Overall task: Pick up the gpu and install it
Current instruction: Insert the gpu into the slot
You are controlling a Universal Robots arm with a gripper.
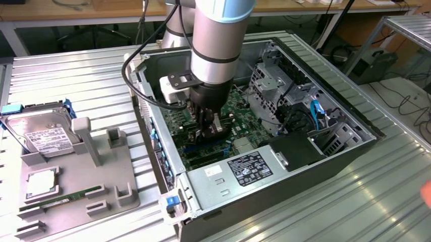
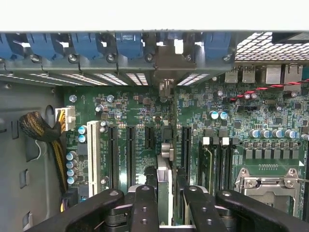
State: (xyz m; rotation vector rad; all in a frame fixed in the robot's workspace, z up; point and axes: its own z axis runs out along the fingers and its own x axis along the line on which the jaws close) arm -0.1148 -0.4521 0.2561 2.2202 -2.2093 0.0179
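Wrist view: black fingers (image 2: 145, 208) of the gripper (image 2: 164, 205) clamp the gpu (image 2: 164, 164) edge-on, held upright over the motherboard (image 2: 231, 116) between the long black expansion slots (image 2: 130, 154). Its bracket end reaches toward the case's rear slot openings (image 2: 120, 77). The exterior view shows the gripper (image 1: 214, 126) lowered inside the open computer case (image 1: 350, 151). By judgement the card is stiff, fairly light and fragile; it is best gripped on its long edges, clear of the fan and gold contacts. The power supply label (image 1: 248, 167) and the hard drive label (image 1: 46, 137) carry print too small to read; a RAM stick (image 1: 64, 197) lies on the grey holder (image 1: 101, 191).
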